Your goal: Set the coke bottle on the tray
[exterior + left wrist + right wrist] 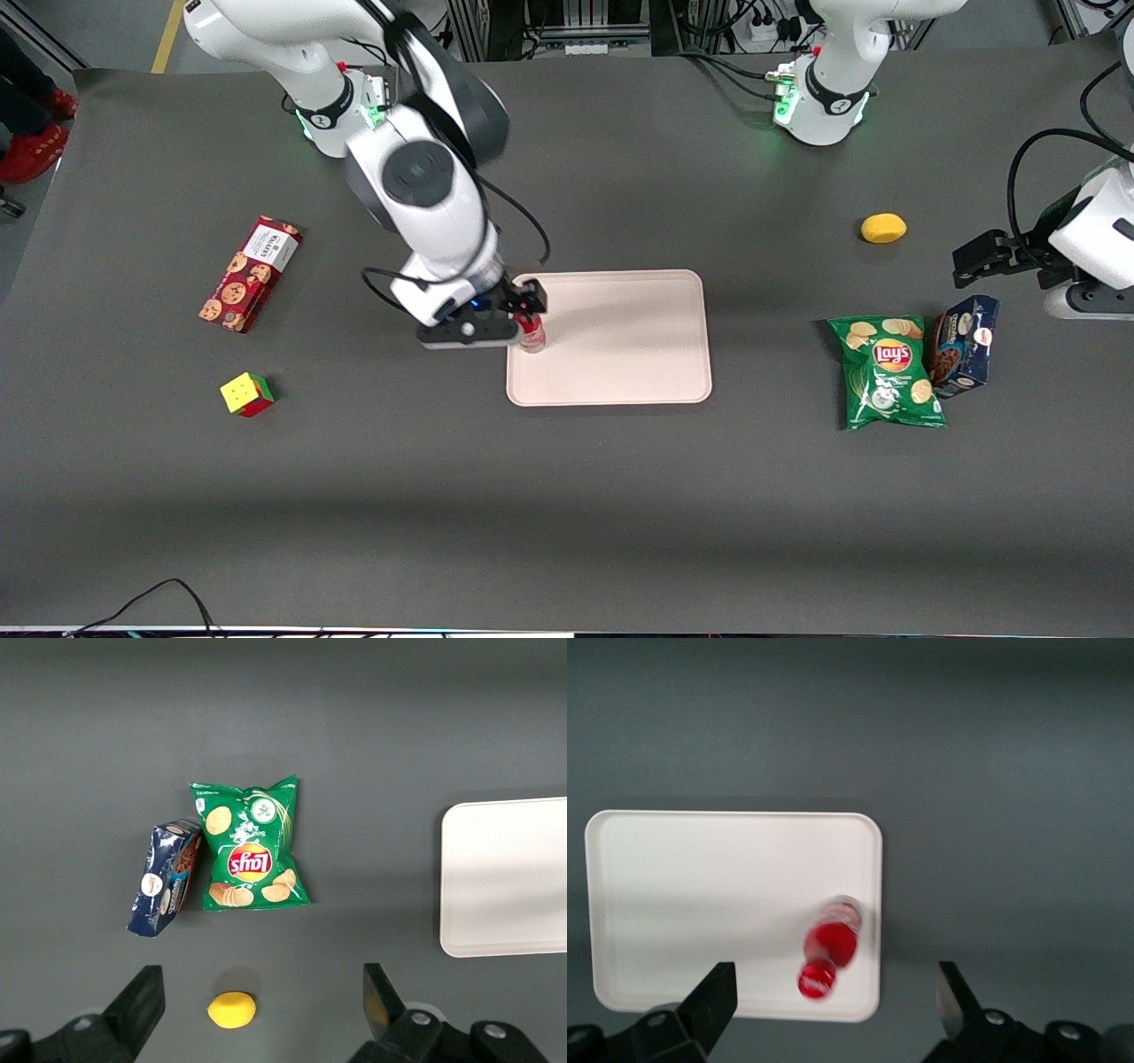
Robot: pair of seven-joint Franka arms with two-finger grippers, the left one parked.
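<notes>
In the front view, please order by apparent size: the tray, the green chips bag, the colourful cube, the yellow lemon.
1. Pale pinkish-beige plastic tray
2. Green Lay's chips bag
3. Multicoloured puzzle cube and small yellow lemon: they look alike, so unranked.

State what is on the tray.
Only the coke bottle stands on the tray, near its edge. The gripper, fingers open, hovers above and covers the bottle's top in the front view.

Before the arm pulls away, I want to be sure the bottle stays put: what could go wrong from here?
The bottle stands upright on the tray close to its rim, so a small nudge could tip it over the edge. The open end effector sits right above it, but high enough for a sideways retreat to clear the cap.
</notes>
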